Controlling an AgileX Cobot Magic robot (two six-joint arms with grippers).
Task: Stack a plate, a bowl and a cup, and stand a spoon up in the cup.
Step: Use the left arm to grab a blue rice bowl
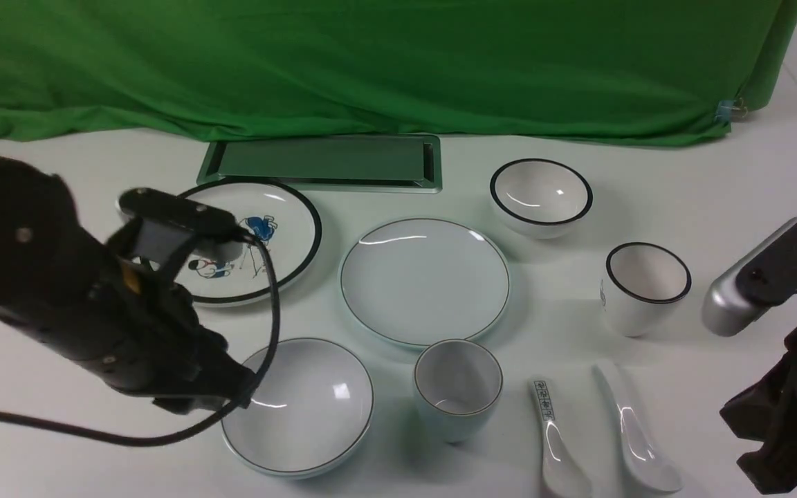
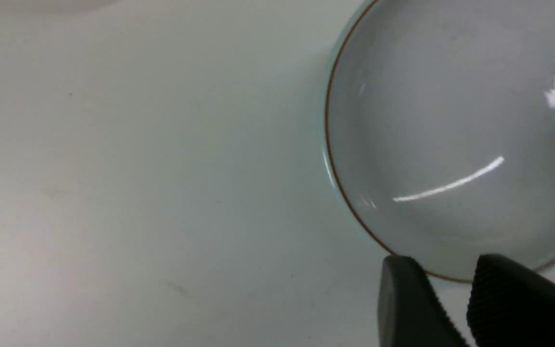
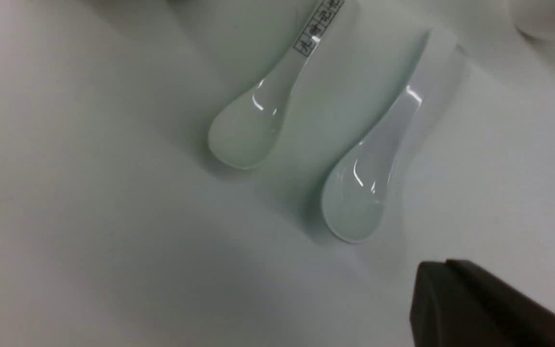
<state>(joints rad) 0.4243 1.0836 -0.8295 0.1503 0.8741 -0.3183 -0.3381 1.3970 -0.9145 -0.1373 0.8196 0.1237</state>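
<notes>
Left end effector [image 2: 443,277]: fingers slightly spread at rim of wide shallow pale blue-green bowl [image 1: 298,404], bases cut off. Right end effector [image 3: 446,294]: pressed together, mostly out of view. Plain glossy white ceramic spoon [image 1: 637,429] lies right of bowl.

Matte black left arm [image 1: 59,304], amber tab [image 1: 130,277], looping black cable [image 1: 270,325], ribbed black fingers [image 2: 508,299], black right arm [image 1: 786,394] with rounded silver-grey housing [image 1: 737,304].
</notes>
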